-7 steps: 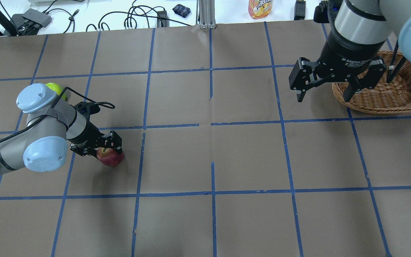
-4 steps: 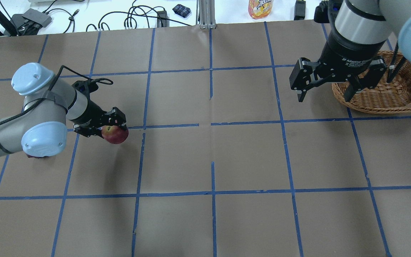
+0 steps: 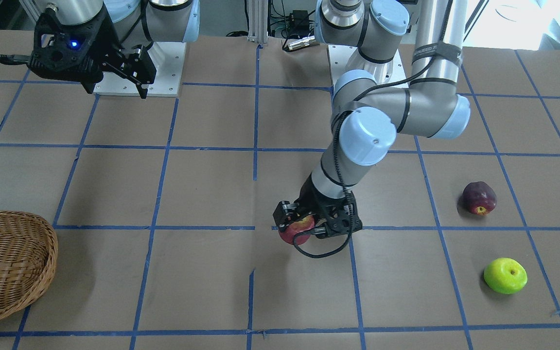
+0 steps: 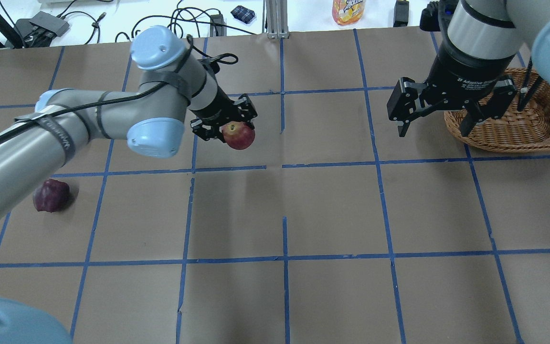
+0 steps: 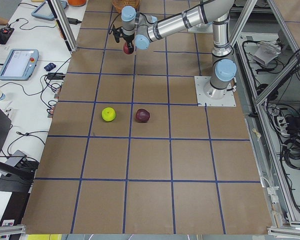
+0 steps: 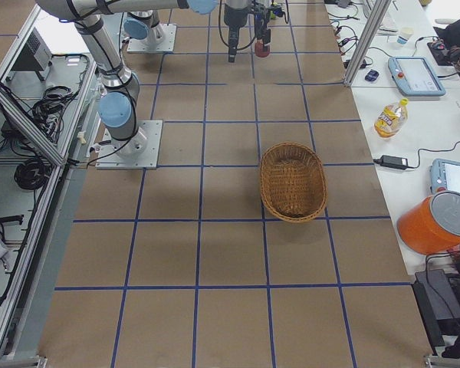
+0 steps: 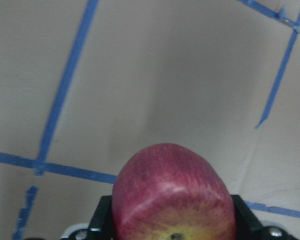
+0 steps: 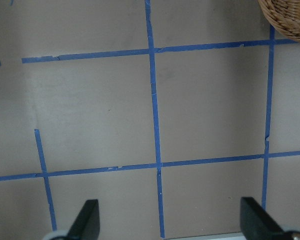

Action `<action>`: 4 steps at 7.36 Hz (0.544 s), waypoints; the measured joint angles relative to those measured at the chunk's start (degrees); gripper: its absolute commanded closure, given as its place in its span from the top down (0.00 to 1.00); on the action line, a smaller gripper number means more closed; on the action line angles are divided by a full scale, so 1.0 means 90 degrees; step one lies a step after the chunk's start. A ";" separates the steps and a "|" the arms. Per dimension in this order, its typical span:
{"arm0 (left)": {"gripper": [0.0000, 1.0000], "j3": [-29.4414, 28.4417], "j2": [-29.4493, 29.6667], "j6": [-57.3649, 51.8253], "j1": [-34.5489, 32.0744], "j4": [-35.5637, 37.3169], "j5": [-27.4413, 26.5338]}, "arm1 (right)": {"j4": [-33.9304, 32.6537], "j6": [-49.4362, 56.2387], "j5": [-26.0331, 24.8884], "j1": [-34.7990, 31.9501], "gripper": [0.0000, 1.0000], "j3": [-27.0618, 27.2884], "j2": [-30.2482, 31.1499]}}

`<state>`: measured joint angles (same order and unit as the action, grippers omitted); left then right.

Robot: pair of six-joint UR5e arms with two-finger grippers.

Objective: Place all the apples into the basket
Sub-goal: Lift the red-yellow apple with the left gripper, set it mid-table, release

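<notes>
Robotics lab, by all signs. We noted two grey industrial arms, the left arm (image 4: 108,114) and the right arm (image 4: 480,28), bolted to metal base plates (image 5: 202,100) at the table's (image 4: 332,210) robot-side edge. The top was papered brown and marked off with a blue tape grid (image 4: 284,258). An aluminium frame post (image 4: 275,19) stood at the opposite edge. Beyond that edge we saw a white bench carrying a teach pendant (image 5: 17,63), looped cables (image 4: 179,21) and a power brick (image 6: 391,162). Behind the robot-side edge lay cable bundles (image 6: 32,170).

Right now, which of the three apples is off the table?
The red apple, held aloft in the jaws; the maroon apple and green apple lie on the table.
</notes>
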<state>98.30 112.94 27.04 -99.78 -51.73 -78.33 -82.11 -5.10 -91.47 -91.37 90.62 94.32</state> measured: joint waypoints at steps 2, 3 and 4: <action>0.94 -0.0099 0.0443 0.0493 -0.0554 0.0182 -0.0409 | -0.0012 0.0017 -0.0002 0.0004 1.00 0.0000 -0.0019; 1.00 -0.0090 0.0625 0.0677 -0.0740 0.0428 -0.0459 | -0.0022 0.0030 -0.0014 0.0005 1.00 0.0000 -0.0032; 1.00 -0.0110 0.0781 0.0807 -0.0834 0.0591 -0.0445 | -0.0036 0.0035 -0.0006 0.0005 1.00 0.0017 -0.0068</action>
<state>97.31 119.98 34.30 -107.28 -46.41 -82.33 -82.43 -4.78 -91.52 -91.32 90.77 93.71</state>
